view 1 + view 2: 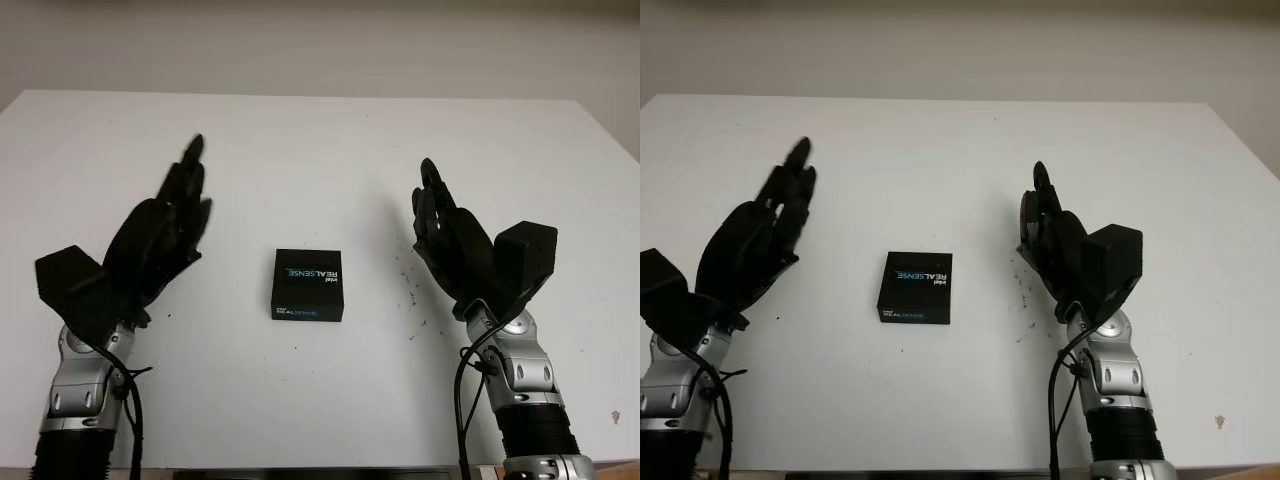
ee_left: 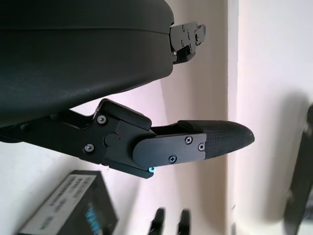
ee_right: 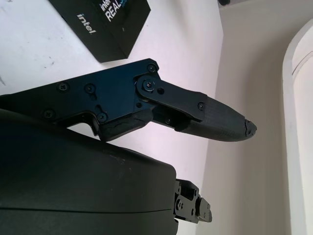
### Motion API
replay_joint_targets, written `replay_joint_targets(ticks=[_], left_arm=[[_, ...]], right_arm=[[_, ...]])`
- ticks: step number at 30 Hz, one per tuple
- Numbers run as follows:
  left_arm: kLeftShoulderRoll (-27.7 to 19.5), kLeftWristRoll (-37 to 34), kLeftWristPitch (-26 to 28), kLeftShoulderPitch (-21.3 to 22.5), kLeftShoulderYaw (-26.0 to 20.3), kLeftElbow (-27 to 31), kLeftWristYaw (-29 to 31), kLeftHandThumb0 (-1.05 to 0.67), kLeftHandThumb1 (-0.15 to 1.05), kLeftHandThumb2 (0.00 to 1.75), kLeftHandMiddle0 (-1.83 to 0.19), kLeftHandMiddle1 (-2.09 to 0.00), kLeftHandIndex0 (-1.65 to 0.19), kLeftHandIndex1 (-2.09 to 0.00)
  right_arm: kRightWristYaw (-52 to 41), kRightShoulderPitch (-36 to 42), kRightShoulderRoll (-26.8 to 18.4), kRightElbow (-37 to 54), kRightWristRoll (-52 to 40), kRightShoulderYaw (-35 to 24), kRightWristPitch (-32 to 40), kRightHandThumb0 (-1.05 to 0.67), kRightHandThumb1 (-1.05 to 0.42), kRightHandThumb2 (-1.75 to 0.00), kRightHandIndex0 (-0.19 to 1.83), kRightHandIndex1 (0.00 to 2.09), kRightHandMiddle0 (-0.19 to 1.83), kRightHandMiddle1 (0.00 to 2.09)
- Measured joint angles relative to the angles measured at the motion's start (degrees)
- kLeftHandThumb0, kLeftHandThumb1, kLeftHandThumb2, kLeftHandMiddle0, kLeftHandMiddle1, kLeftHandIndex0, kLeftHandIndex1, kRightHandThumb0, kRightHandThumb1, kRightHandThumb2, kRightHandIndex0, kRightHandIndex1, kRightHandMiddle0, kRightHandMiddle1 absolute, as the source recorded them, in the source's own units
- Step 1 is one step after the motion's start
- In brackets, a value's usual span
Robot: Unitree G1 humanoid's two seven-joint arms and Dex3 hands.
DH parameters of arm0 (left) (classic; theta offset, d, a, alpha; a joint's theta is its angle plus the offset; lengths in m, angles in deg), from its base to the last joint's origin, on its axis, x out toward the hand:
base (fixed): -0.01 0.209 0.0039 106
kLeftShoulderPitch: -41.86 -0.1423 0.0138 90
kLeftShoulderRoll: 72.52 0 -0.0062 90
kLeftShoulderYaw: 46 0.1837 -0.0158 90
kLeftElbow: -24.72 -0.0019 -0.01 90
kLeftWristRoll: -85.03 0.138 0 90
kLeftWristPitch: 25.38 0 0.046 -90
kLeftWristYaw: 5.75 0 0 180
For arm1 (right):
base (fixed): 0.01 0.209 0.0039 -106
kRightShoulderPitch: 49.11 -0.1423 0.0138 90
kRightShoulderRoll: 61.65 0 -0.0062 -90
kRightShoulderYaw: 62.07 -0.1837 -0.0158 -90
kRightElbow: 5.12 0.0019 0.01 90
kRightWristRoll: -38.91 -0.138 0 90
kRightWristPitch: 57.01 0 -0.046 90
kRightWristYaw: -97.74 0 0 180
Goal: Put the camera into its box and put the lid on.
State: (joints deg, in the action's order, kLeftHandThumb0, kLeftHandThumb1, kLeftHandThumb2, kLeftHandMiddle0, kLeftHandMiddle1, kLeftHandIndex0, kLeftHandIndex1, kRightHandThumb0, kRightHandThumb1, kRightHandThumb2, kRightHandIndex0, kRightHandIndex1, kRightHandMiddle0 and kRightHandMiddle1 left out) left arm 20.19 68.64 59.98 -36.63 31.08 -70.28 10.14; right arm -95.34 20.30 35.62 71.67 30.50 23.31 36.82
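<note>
Item: black Intel RealSense camera box (image 1: 307,285). Closed, lid on, lying flat near the middle of the white table (image 1: 320,140). White and blue lettering on the top face; a white label strip on the side facing the left hand. The box stands alone between the two hands, touched by neither.

Item: left hand (image 1: 160,235). Raised above the table to the left of the box, well apart from it, palm turned inward toward the box, fingers pointing away from the robot. It holds nothing and its fingers are extended, not curled. The left wrist view shows one textured fingertip (image 2: 225,139) reaching out straight, with a corner of the box (image 2: 73,208) beyond the hand.

Item: right hand (image 1: 455,245). Raised to the right of the box, well apart from it, palm facing inward, mirroring the other hand. Empty, fingers extended. The right wrist view shows one finger (image 3: 215,120) held straight, with the box (image 3: 105,22) lying on the table past it.

Item: small dark specks (image 1: 410,285) scattered on the table surface between the box and the right hand.
</note>
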Motion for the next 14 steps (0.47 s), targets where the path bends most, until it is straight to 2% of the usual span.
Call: replay_joint_targets(ticks=[8, 14], left_arm=[[2.44, 1.57, -3.31, -1.62, -0.48, -4.36, -2.8, -0.77, 1.05, 0.63, 0.19, 0.0, 0.19, 0.0], [3.34, 1.68, -4.96, -4.75, -0.31, -4.15, -2.59, -0.76, 1.05, 0.63, 0.19, 0.0, 0.19, 0.0]], right_arm=[[-0.29, -1.64, 0.42, -2.24, 1.42, 1.44, -1.82, -0.73, -1.05, -0.77, -0.19, 0.0, -0.19, 0.0], [-0.19, -1.52, 0.82, -2.23, 1.55, 1.8, -2.67, -0.75, -1.05, -0.77, -0.19, 0.0, -0.19, 0.0]])
